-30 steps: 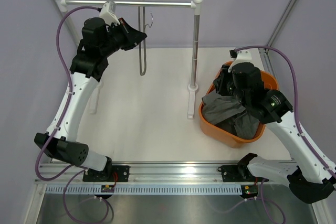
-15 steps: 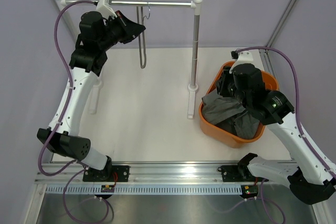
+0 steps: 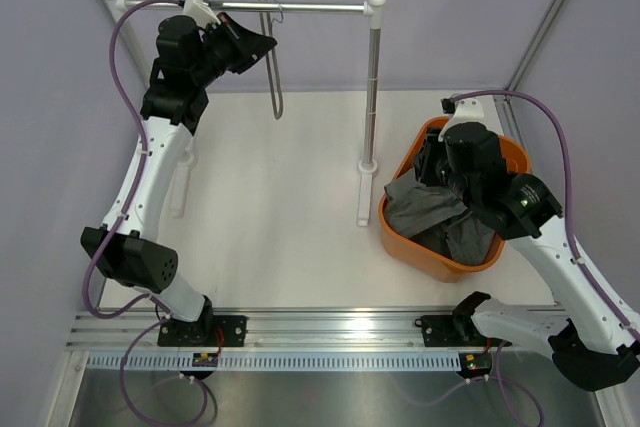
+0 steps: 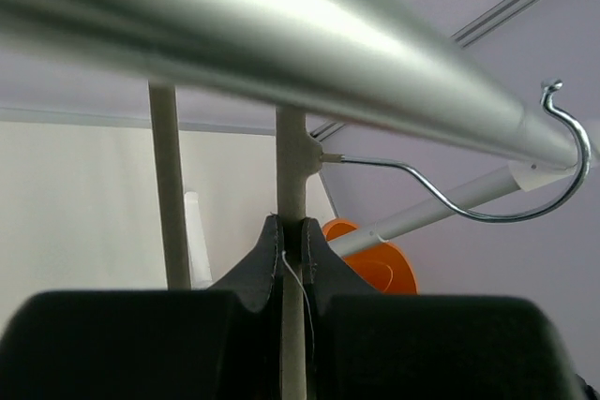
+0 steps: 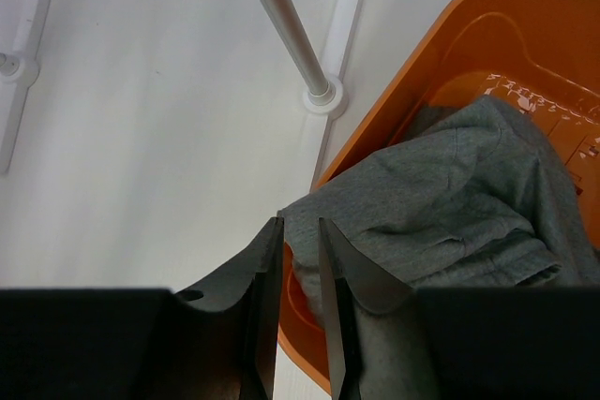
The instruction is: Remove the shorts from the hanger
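The hanger [image 3: 268, 57], a thin grey wire loop, hangs upright at the silver rail [image 3: 320, 8], empty. Its small hook [image 4: 525, 189] curls just under and around the rail. My left gripper [image 3: 268, 47] is shut on one wire of the loop [image 4: 292, 175], high up beside the rail. The grey shorts [image 3: 425, 212] lie crumpled in the orange basket [image 3: 505, 157], one edge draped over its near rim. My right gripper [image 5: 300, 231] hovers over that edge of the shorts [image 5: 450, 203], jaws a narrow gap apart and nothing pinched between them.
The rail rests on white joints and a vertical post [image 3: 372, 87] with a white foot [image 3: 365, 192], just left of the basket. A second white foot [image 3: 180, 182] stands on the left. Pale walls close in behind and on both sides.
My left arm has lifted the hanger up and back, bringing its hook from below the rail up onto it. The right arm has hardly moved.
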Robot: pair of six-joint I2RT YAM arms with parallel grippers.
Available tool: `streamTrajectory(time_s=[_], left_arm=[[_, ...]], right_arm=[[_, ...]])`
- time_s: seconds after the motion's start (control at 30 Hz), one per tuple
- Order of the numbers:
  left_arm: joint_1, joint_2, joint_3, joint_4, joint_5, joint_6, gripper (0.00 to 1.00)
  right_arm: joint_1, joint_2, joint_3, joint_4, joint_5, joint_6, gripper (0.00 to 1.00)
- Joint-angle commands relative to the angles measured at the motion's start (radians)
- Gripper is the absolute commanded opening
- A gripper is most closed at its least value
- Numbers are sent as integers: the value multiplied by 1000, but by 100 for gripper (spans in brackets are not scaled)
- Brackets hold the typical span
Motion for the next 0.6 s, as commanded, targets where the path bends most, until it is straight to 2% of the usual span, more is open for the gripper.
streamTrajectory(time_s=[0.0,0.33,0.57], left_arm=[[12,-9,5,138,43,-48,0],[37,19,21,182,108,-141,0],[48,28,-26,227,164,-207,1]], right_arm=[[9,-16,-4,-3,17,-9,29],[8,-25,7,-20,25,-9,30],[9,-22,7,-22,22,-8,29]])
